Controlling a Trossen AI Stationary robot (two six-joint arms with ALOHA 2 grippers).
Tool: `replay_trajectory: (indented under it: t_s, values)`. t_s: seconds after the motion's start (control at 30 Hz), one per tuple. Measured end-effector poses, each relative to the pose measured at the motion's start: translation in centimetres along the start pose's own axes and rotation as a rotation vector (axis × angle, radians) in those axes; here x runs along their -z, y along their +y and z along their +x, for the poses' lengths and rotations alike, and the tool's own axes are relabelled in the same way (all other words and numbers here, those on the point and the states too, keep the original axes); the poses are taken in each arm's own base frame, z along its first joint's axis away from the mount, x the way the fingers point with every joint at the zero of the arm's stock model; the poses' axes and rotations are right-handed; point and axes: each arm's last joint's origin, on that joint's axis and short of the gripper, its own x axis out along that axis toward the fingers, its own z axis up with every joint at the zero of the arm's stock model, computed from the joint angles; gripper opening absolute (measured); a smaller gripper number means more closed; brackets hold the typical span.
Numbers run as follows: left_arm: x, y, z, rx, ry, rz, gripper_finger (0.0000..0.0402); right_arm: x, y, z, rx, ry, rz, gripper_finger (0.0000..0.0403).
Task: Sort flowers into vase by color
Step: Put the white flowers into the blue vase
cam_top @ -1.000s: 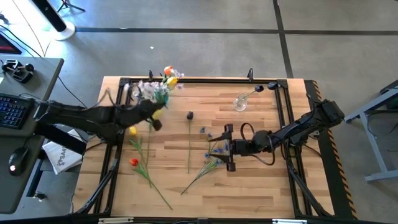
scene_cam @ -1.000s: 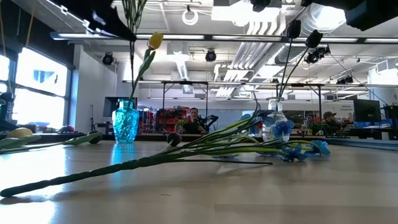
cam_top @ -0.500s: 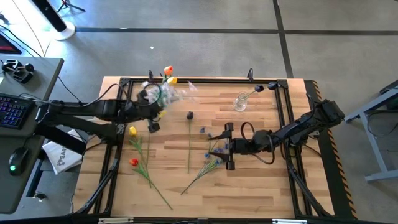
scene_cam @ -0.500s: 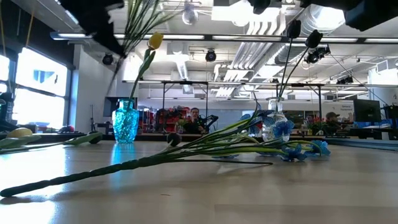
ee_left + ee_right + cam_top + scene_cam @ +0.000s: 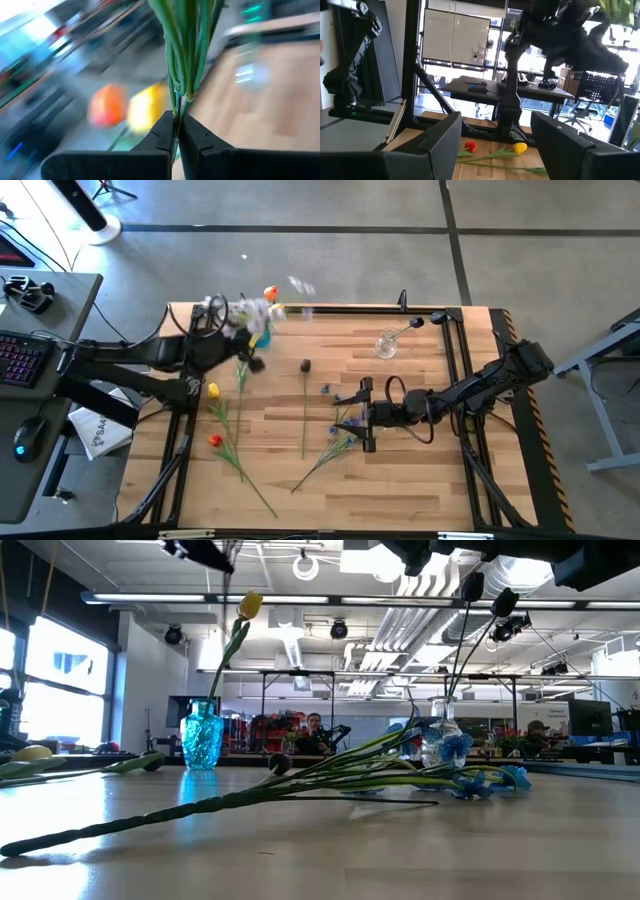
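Several stems (image 5: pixel 182 50) clenched in left tool (image 5: pixel 176 131), up near blue vase (image 5: pixel 201 735) at bench (image 5: pixel 420 470) back-left. Mid-delivery, probably; needs lowering into the neck next. Right tool (image 5: pixel 352 418) gaping, empty, over blue flowers (image 5: pixel 340 442).

The near edge of the tabletop (image 5: pixel 400 510) is bare wood, and a pincer could pass there freely. In the middle, several flowers lie flat: a red flower (image 5: pixel 215 441) and a yellow flower (image 5: pixel 213 390) toward the left edge, a dark-headed stem (image 5: pixel 304 410) at centre, and blue flowers (image 5: pixel 340 442) beside it. A blue vase (image 5: pixel 201 736) blocks the far left corner, and a clear vase (image 5: pixel 386 346) stands near the far edge.
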Motion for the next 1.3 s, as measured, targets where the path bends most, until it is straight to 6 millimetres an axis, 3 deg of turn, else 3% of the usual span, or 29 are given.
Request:
replay_trajectory:
  t_s: [0.13, 0.43, 0.77, 1.17, 1.3]
  values:
    - [0.2, 2.5, 0.0, -0.182, 0.143, -0.142, 0.0000, 0.0, 0.0, 0.0, 0.000, 0.000, 0.000, 0.0236]
    - [3.7, 5.1, 3.0, -0.238, 0.297, -0.232, 0.0000, 0.0, 0.0, 0.0, -0.001, 0.000, 0.000, 0.0236]
    - [6.0, 5.7, 5.4, -0.148, 0.227, -0.388, 0.0000, 0.1, 0.0, 0.0, -0.002, 0.008, -0.002, 0.0236]
    - [8.7, 4.7, 6.2, -0.141, 0.269, -0.337, 0.0005, 0.1, 0.0, 0.0, -0.003, 0.007, 0.006, 0.0236]
    - [8.7, 4.7, 6.2, -0.138, 0.275, -0.326, 0.0025, 0.1, 0.0, 0.0, -0.003, 0.007, 0.010, 0.0236]
